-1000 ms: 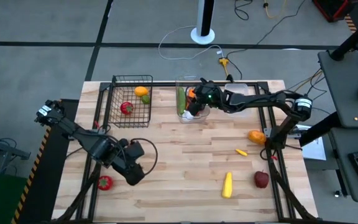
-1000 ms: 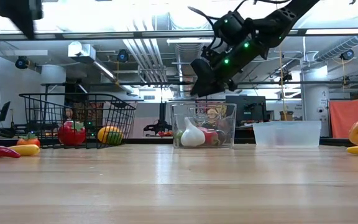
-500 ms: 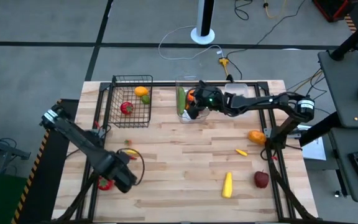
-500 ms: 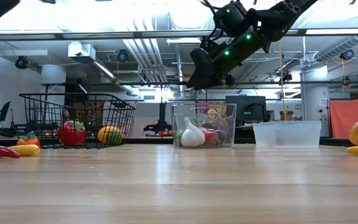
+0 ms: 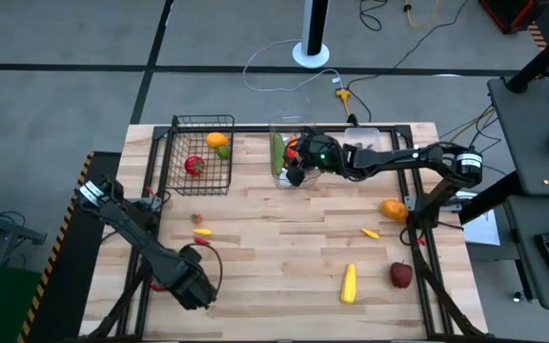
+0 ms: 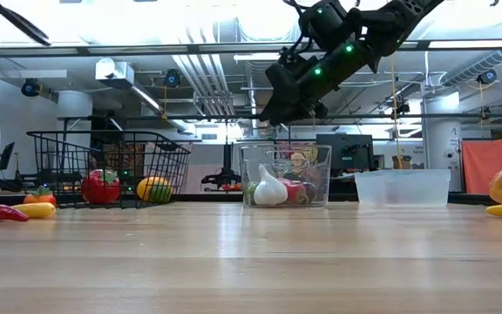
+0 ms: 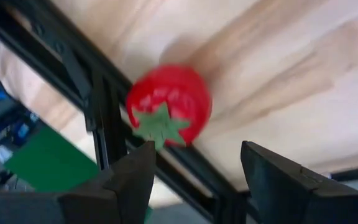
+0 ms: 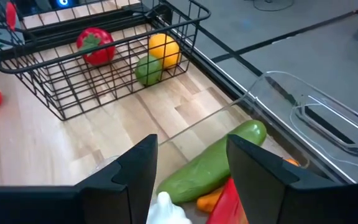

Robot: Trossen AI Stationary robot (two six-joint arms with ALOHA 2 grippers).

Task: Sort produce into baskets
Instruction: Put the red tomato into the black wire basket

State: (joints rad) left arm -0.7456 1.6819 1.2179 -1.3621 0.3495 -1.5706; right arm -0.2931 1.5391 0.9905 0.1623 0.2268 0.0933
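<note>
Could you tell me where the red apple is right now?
In the high view, the red apple sits near the table's front right corner, beside the yellow pepper.

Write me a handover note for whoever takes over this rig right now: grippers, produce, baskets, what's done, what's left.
Left gripper: open, empty, above a red tomato at the table's near-left edge.
Right gripper: open, empty, over the taller clear bin.
Done: that bin holds the cucumber, garlic and other pieces; black wire basket holds a red pepper, an orange and a green piece.
Left: tomato, yellow squash, red apple, orange pepper, small peppers. Shallow bin looks empty.
</note>
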